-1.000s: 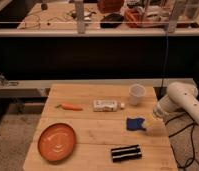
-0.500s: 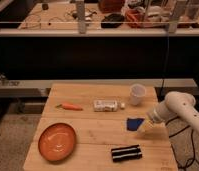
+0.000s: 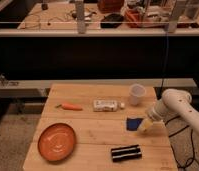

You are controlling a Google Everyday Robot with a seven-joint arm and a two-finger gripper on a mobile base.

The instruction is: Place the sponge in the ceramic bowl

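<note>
The dark blue sponge [image 3: 133, 123] lies flat on the right part of the wooden table [image 3: 93, 125]. My gripper [image 3: 144, 127] comes in from the right and sits low at the sponge's right edge, still a little above it. The orange-red ceramic bowl [image 3: 57, 142] rests empty at the table's front left, well away from the sponge and the gripper.
A white cup [image 3: 137, 94] stands behind the sponge, near my white arm [image 3: 178, 106]. A pale bottle [image 3: 107, 105] lies on its side mid-table, with a carrot [image 3: 70, 106] to its left. A black ribbed bar [image 3: 126, 153] lies at the front, below the sponge.
My arm has shifted left and lowered, bringing the gripper down toward the sponge's right edge. The sponge and the other objects have stayed in place.
</note>
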